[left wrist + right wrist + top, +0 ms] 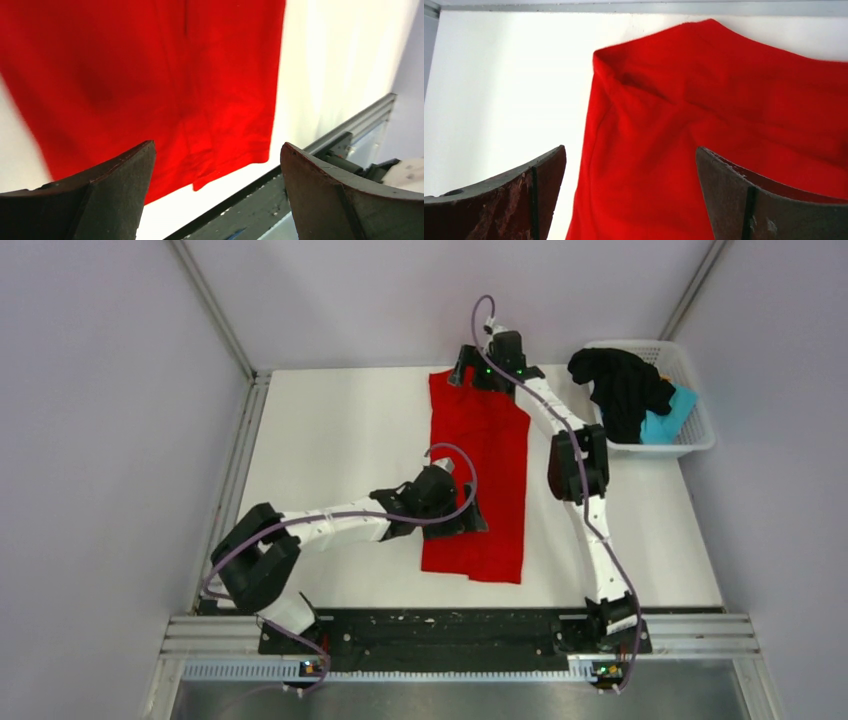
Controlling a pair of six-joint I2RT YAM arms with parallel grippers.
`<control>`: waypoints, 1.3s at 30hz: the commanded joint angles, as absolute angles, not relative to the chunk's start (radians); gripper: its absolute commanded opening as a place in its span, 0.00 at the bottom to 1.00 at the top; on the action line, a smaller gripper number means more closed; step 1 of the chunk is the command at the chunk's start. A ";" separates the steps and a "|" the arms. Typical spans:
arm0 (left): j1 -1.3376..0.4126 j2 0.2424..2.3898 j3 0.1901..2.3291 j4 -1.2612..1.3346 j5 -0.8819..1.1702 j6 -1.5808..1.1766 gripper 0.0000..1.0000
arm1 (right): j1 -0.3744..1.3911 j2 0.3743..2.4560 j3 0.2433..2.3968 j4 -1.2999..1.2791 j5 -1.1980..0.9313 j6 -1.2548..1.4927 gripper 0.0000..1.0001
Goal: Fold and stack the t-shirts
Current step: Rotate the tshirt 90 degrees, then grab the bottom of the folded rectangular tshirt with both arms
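Top external: your red cloth t-shirt (490, 470) runs near-to-far; left tool (215, 150) spread over its near half, right tool (630, 152) spread at the far end.

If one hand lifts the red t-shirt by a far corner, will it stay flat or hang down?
It would probably hang limp: the red t-shirt lies flat as thin cloth, with soft wrinkles at its far edge. The fold line along its middle suggests layers that may slip apart.

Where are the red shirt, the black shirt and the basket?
red shirt (497, 455), top view, middle of the spread cloth.
black shirt (622, 388), top view, middle of the bunched heap.
basket (670, 448), top view, its near white wall.
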State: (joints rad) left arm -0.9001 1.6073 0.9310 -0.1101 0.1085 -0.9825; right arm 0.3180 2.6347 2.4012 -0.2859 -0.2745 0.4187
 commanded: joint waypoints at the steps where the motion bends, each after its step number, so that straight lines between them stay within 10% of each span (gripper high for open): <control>1: -0.898 1.467 0.909 -0.305 -0.081 -0.892 0.99 | 0.336 2.248 2.206 -0.374 -0.173 0.303 0.99; 13: -0.893 1.394 0.695 -0.279 -0.008 -0.804 0.91 | 0.437 1.227 0.880 -0.231 0.020 0.505 0.98; 19: -0.893 1.482 0.695 -0.246 0.071 -0.797 0.66 | 0.490 0.941 0.675 -0.345 -0.148 0.563 0.96; 27: -0.893 1.519 0.704 -0.279 0.027 -0.792 0.03 | 0.603 0.892 0.550 -0.483 -0.214 0.546 0.92; 39: -0.892 1.537 0.681 -0.217 0.107 -0.838 0.00 | 0.695 1.001 0.535 -0.576 -0.167 0.530 0.75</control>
State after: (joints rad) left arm -0.8898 1.5070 0.7082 -0.2157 0.0879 -0.8196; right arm 0.6716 0.9573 0.5297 -0.5549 -0.1925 0.5411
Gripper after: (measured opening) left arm 0.023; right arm 0.786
